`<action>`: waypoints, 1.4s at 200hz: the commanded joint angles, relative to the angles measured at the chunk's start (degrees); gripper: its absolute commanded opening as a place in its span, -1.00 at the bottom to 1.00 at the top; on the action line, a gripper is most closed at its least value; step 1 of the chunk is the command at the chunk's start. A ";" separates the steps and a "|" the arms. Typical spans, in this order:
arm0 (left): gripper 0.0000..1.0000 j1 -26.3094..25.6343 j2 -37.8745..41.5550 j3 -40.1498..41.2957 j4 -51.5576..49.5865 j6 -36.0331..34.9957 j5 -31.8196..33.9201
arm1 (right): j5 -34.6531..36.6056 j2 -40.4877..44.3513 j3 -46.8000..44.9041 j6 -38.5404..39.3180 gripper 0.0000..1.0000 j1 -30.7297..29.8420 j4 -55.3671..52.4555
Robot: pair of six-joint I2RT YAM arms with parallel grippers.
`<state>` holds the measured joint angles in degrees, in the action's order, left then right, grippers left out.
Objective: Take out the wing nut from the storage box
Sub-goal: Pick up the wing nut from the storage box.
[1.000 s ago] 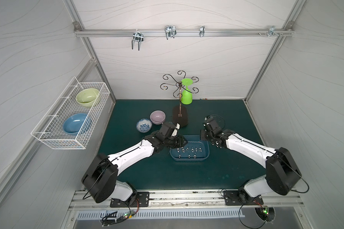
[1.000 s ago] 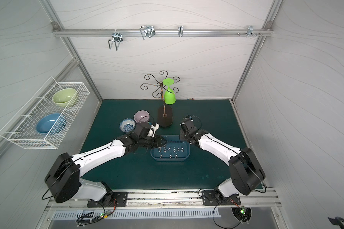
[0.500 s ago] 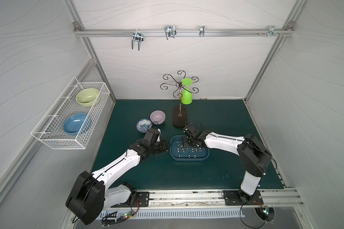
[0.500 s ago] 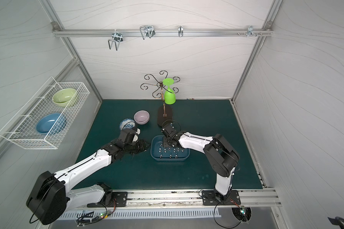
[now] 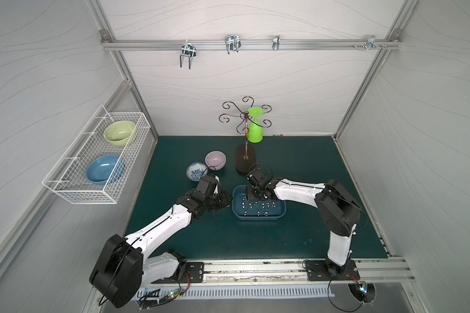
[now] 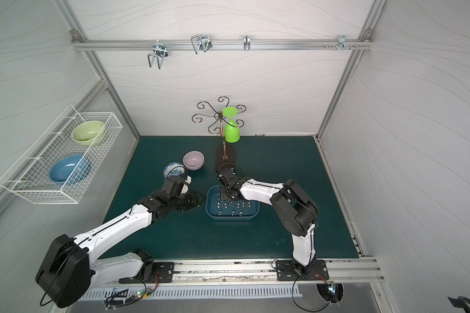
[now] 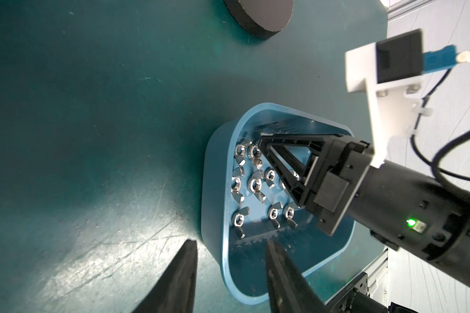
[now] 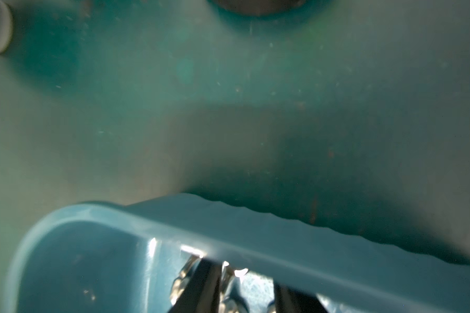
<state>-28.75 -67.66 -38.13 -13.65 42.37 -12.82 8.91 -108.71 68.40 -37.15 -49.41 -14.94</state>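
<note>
Your right gripper (image 7: 263, 142) sat in the storage box (image 7: 210, 168) among wing nuts (image 7: 255, 185), grip unclear; left gripper (image 7: 231, 244) stood open at its rim

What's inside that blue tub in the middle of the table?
The storage box holds a scatter of small silvery wing nuts lying on its floor. The right gripper reaches in among them, so whatever lies beneath it is hidden.
</note>
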 commanded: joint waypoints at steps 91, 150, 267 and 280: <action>-0.10 0.28 0.16 0.34 1.18 -0.89 -0.36 | 1.92 -4.01 3.03 -0.49 -0.43 -0.84 -0.74; -0.10 0.28 -0.23 0.67 1.65 -0.80 -0.72 | 3.59 -5.42 4.02 0.34 -0.68 -1.04 -2.11; -0.10 0.28 -1.07 0.69 2.46 -0.12 -0.87 | 5.60 -2.46 2.89 1.11 -0.95 -2.17 -0.74; -0.10 0.28 -1.40 0.69 2.69 0.07 -1.06 | 5.74 -1.55 2.41 1.22 -1.00 -2.31 -0.23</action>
<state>-28.75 -68.05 -37.36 -13.43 42.24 -13.10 13.26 -112.55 71.90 -36.64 -51.11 -15.42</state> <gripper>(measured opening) 0.449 0.086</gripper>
